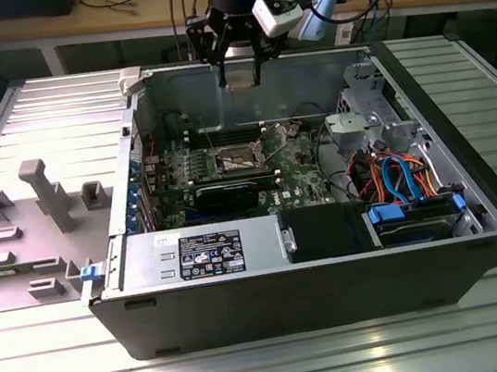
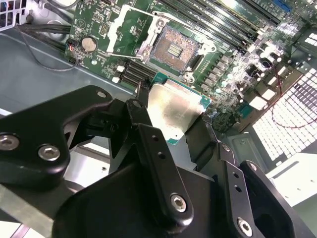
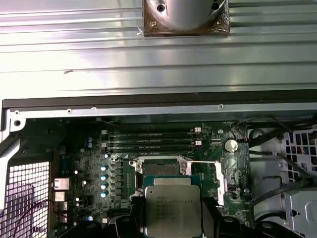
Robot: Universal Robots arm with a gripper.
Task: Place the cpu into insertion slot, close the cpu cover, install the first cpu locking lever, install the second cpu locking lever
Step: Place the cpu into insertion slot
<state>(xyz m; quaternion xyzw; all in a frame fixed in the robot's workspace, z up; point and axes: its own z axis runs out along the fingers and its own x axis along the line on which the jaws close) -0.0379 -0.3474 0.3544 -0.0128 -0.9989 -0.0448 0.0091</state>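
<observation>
My gripper [image 1: 240,77] hangs above the back of the open computer case, shut on the cpu [image 2: 174,113]. The cpu is a flat square chip with a silvery top and a green edge, pinched at two opposite sides by the black fingers [image 2: 148,144]. In the first wrist view the cpu [image 3: 172,208] sits just in front of the empty insertion slot [image 3: 161,168]. The slot [image 2: 174,48] shows its bare contact field. The cpu cover [image 2: 124,27] is swung open beside the slot. In the exterior view the slot [image 1: 237,158] lies on the motherboard well below the gripper.
The case's metal walls [image 1: 177,84] surround the motherboard. Memory slots [image 3: 148,141] run behind the socket, a black card [image 1: 235,188] lies in front of it. A drive cage [image 1: 367,103] and coloured cables [image 1: 397,178] are on the exterior view's right. Grey fixtures [image 1: 44,193] stand on the table.
</observation>
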